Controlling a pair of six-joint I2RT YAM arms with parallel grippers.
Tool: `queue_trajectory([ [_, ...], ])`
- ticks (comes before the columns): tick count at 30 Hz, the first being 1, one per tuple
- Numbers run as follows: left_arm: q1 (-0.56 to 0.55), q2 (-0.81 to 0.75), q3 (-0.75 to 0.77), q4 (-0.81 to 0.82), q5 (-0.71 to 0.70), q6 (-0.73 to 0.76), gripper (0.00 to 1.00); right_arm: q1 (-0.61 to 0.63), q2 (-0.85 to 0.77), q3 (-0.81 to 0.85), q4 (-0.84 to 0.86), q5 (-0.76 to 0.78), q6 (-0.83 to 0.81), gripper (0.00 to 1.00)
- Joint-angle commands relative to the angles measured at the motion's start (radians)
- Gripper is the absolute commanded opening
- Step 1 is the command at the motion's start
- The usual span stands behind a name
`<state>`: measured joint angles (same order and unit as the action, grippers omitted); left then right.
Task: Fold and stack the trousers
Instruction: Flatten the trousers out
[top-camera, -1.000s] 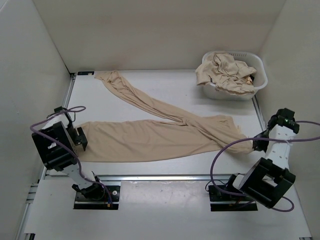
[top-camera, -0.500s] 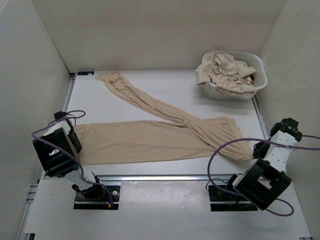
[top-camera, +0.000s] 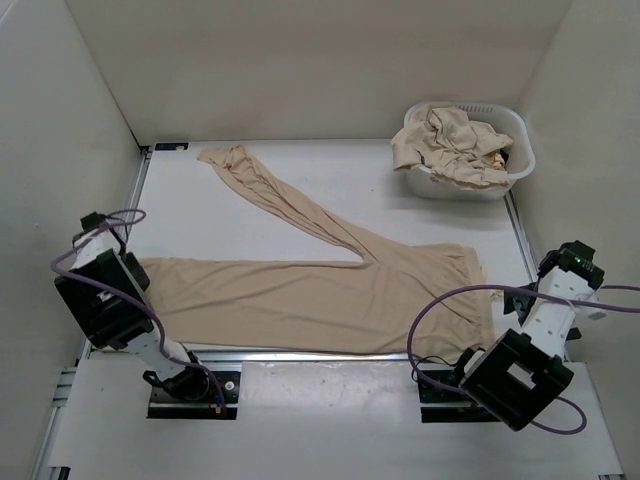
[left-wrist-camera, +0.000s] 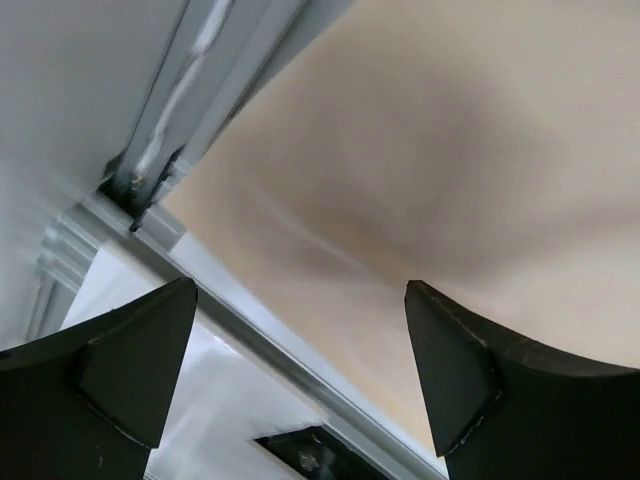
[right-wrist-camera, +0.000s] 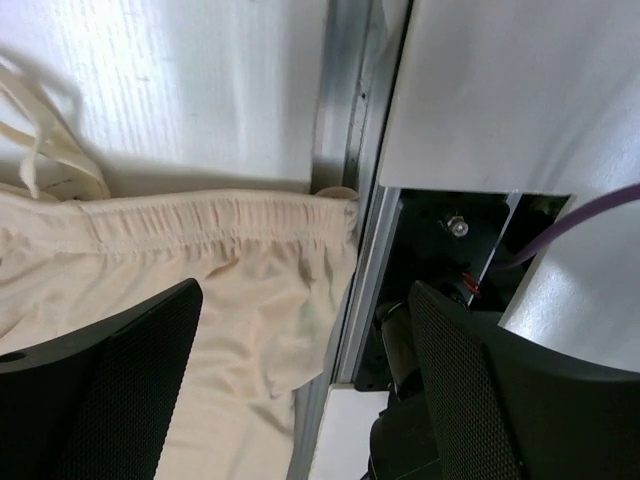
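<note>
The table (top-camera: 330, 180) carried the trousers (top-camera: 300, 300) spread flat, with the waistband at the right edge, one leg along the near edge and the other slanting to the far left corner. A white basket (top-camera: 465, 188) heaped with beige cloth stood far right. The left end effector (left-wrist-camera: 300, 350), above the near leg, and the right end effector (right-wrist-camera: 305, 360), beside the waistband, both gaped wide, gripping nothing.

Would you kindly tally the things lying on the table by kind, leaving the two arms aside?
trousers, spread out: 1
laundry basket, white: 1
heap of beige cloth in the basket: 1
Total: 3
</note>
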<state>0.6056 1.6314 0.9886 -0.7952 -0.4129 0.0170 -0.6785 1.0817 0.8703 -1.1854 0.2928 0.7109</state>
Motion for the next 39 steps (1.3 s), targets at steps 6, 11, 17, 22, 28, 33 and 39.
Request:
queue_trajectory([
  [6,-0.176,-0.038,0.494,-0.168,0.459,-0.017,1.00,0.282,0.027,0.179,0.187,0.022,-0.056,0.81],
  [11,-0.456,0.333,0.871,-0.147,0.464,-0.017,1.00,0.421,0.225,0.278,0.351,-0.055,0.002,0.76],
  [17,-0.596,0.737,1.367,-0.069,0.488,-0.017,1.00,0.500,0.509,0.404,0.400,-0.049,0.117,0.76],
  [22,-0.656,0.801,1.283,0.184,0.367,-0.017,1.00,0.545,0.681,0.414,0.424,-0.049,0.251,0.78],
  [28,-0.668,0.918,1.334,0.237,0.289,-0.017,1.00,0.557,0.773,0.391,0.451,-0.018,0.317,0.62],
  [33,-0.678,0.903,1.215,0.237,0.255,-0.017,0.71,0.557,0.827,0.391,0.382,0.002,0.364,0.25],
  [39,-0.650,0.704,0.833,0.237,0.256,-0.017,0.14,0.557,0.810,0.368,0.362,0.034,0.364,0.02],
])
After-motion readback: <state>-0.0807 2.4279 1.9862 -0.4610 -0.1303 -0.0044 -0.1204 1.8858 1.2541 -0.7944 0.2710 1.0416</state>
